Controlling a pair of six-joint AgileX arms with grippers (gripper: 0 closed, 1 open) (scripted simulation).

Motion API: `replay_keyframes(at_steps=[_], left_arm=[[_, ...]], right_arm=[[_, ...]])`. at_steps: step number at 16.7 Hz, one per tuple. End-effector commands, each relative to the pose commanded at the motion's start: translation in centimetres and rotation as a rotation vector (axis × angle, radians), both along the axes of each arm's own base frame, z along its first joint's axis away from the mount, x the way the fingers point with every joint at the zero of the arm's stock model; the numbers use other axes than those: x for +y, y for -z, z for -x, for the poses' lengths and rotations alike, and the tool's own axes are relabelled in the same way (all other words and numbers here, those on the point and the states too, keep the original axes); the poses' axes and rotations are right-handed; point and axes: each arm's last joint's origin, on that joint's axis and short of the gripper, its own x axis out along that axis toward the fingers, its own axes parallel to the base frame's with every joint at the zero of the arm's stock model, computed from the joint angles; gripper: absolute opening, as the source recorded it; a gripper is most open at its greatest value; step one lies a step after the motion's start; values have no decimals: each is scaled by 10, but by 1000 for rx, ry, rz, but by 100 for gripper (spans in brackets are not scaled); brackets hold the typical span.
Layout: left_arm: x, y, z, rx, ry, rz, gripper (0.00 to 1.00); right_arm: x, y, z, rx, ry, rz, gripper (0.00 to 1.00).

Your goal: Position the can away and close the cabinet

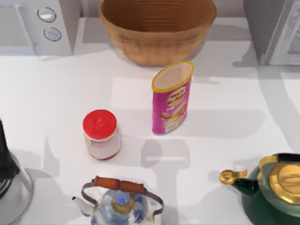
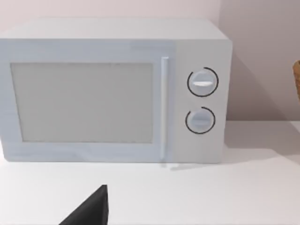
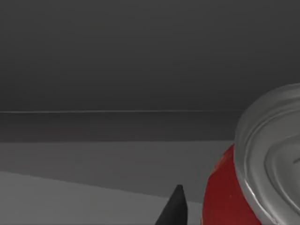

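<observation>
My right jaws (image 3: 174, 206), their state unclear, sit just beside the red can (image 3: 225, 197) inside the dark cabinet (image 3: 117, 70); my left arm faces the microwave (image 2: 112, 93).

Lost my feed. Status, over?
Right gripper finger beside red can, inside dark cabinet. Left finger facing microwave. Chips tube, jar on table.

A flat white worktop (image 1: 56, 93) fills the room, and soft grey shadows lie across it. A boxy white microwave oven with two round knobs (image 2: 112, 89) stands at the far left corner. Behind it is a plain pale pinkish wall (image 2: 260, 61). Light falls from above, bright and even
</observation>
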Motion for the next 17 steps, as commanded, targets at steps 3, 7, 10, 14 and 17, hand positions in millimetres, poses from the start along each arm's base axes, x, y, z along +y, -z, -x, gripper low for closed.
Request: replay_keyframes(at_steps=[3,7,10,14,17], left_arm=[[0,0,0,0,0,0,100],[0,0,0,0,0,0,100],[0,0,0,0,0,0,100],[0,0,0,0,0,0,100],[0,0,0,0,0,0,100]], right_arm=[[6,-8,-14,6,-6,3,0],[7,-9,-16,7,-7,4,0],[6,-9,-18,9,-3,2,0],[8,-19,-46,20,0,4,0],[9,-33,-77,11,0,2,0]])
